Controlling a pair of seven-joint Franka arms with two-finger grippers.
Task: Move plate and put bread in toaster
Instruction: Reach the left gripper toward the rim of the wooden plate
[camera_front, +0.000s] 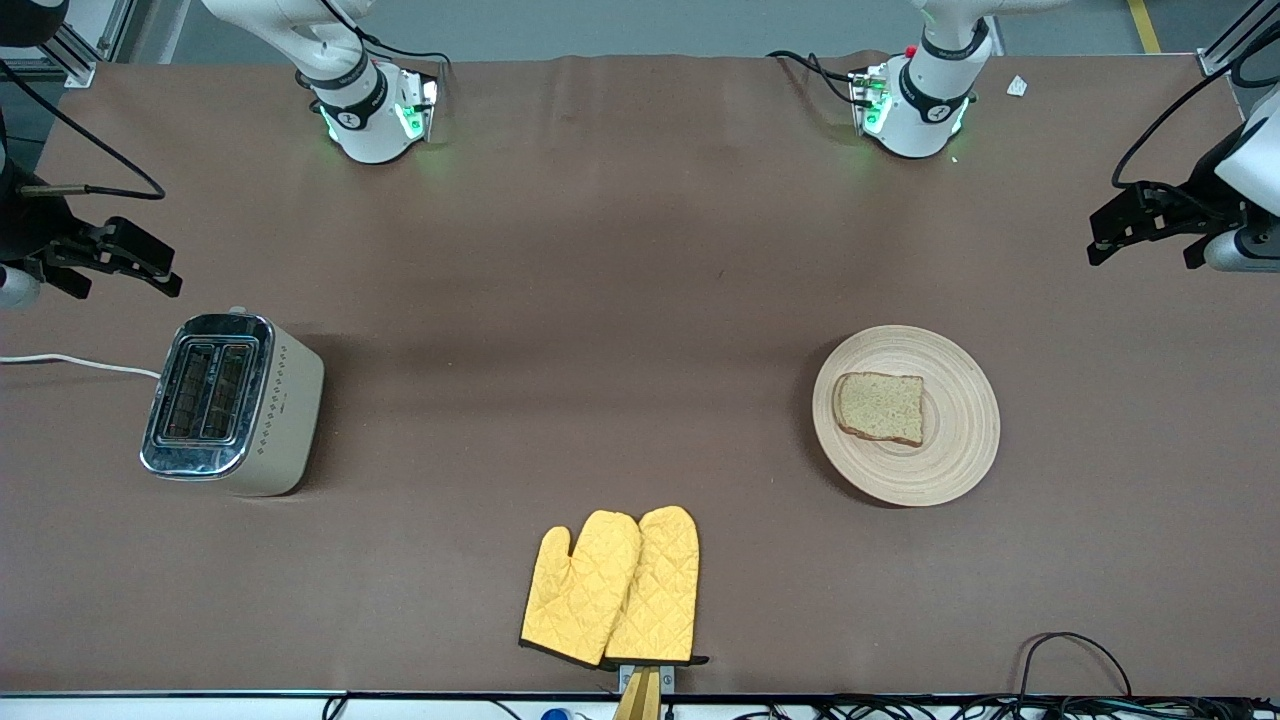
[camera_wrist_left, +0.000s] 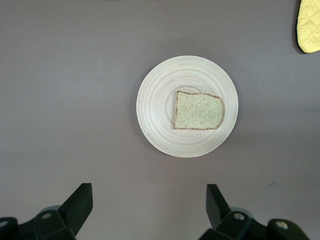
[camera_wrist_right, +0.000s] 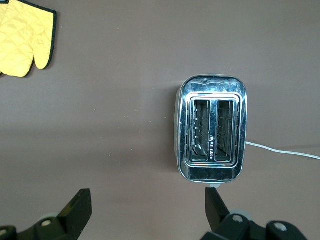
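Bread (camera_front: 880, 406) on plate (camera_front: 960, 450); toaster (camera_front: 232, 404) well apart.

I count one plate (camera_front: 950, 470) with one bread (camera_front: 880, 407) slice on it. I see one toaster (camera_front: 232, 404), and it has two slots and one white cord (camera_front: 75, 362). There are two yellow oven mitts (camera_front: 612, 588) on the table. I have two grippers, both held wide apart.

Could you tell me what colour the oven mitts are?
The oven mitts are yellow, quilted, with dark edging; clearest in the front view.
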